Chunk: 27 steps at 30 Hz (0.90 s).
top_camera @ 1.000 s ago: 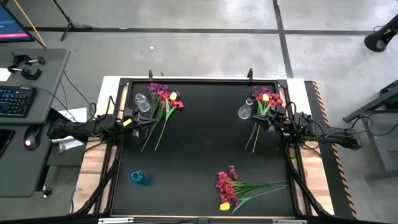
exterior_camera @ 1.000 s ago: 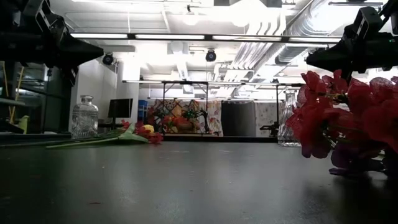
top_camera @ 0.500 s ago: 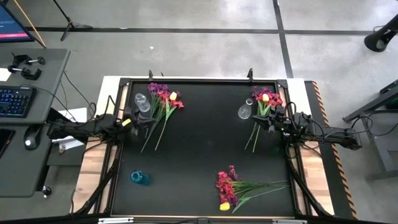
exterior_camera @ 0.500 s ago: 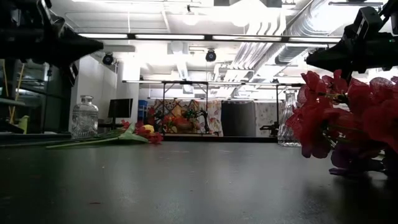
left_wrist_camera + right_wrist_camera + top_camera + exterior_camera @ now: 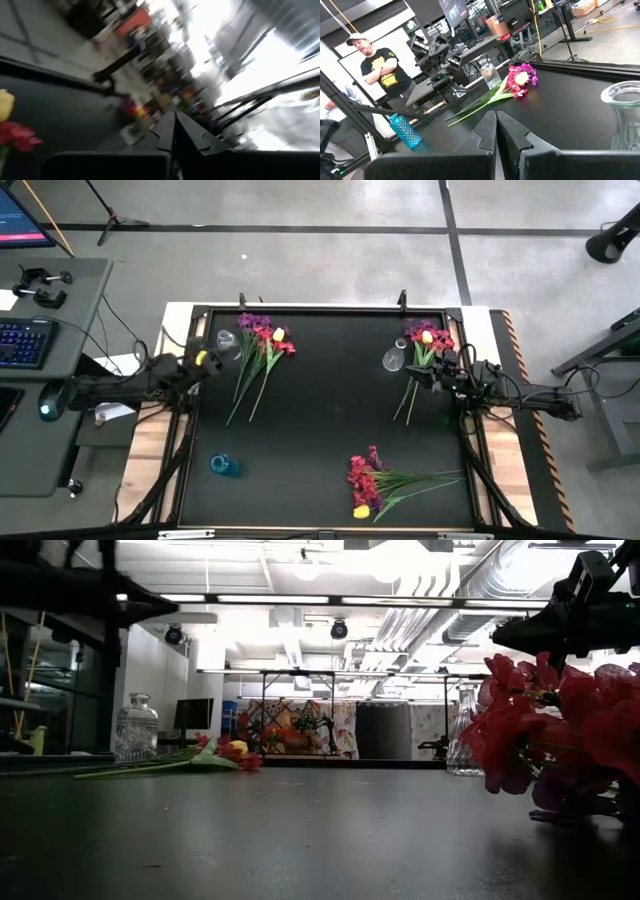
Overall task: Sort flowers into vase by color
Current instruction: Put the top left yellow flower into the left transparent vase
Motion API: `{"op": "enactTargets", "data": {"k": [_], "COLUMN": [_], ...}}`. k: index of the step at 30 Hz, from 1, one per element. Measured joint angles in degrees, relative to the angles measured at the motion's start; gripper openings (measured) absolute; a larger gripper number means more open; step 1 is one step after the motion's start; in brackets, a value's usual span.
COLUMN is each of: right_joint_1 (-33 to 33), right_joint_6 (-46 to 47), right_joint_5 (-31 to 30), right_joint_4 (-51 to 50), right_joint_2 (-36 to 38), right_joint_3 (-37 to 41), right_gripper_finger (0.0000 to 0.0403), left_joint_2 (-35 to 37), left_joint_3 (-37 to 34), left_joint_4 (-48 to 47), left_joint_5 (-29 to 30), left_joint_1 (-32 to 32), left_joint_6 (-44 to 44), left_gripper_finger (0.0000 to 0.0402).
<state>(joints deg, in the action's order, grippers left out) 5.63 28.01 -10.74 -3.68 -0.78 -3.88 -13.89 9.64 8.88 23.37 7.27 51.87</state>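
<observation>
Both hands pressed together, left hand (image 5: pixel 205 361) beside clear vase (image 5: pixel 225 340), right hand (image 5: pixel 425 370) over stems (image 5: pixel 408 400)

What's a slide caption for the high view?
Three flower bunches, three vases; both grippers empty.

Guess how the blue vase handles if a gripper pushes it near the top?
The blue vase stands upright on a small base, clear of the flowers, so it would likely tip or slide rather than resist. It looks like ribbed glass: probably hard, slippery and breakable.
</observation>
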Motion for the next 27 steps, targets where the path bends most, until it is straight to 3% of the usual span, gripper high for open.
{"op": "enactTargets", "data": {"k": [4,7,10,12,16,19,23,27], "right_joint_1": [0.0,0.0,0.0,0.0,0.0,0.0,0.0,0.0], "right_joint_6": [0.0,0.0,0.0,0.0,0.0,0.0,0.0,0.0], "right_joint_5": [0.0,0.0,0.0,0.0,0.0,0.0,0.0,0.0], "right_joint_4": [0.0,0.0,0.0,0.0,-0.2,-0.4,-0.4,-0.4], "right_joint_2": [0.0,0.0,0.0,0.0,0.0,0.0,0.0,0.0], "right_joint_3": [0.0,0.0,0.0,0.0,0.0,0.0,0.0,0.0], "right_gripper_finger": [0.0002,0.0002,0.0002,0.0002,0.0002,0.0002,0.0002,0.0002], "left_joint_2": [-14.9,-27.0,-38.3,-44.9,-55.0,-59.8,-63.9,-67.8], "left_joint_3": [8.5,16.2,23.7,28.5,37.9,41.9,42.3,42.3], "left_joint_4": [-4.9,-10.2,-18.4,-25.6,-43.3,-53.7,-55.6,-54.4], "left_joint_5": [-6.5,-14.7,-22.5,-24.7,-25.8,-22.6,-19.8,-19.4], "left_joint_1": [6.3,10.4,12.1,12.1,11.1,9.1,6.8,5.8], "left_joint_6": [-3.6,-8.9,-12.6,-11.7,-8.9,-7.4,-1.5,0.5], "left_gripper_finger": [0.0000,0.0000,0.0000,0.0000,0.0000,0.0003,0.0030,0.0082]}}
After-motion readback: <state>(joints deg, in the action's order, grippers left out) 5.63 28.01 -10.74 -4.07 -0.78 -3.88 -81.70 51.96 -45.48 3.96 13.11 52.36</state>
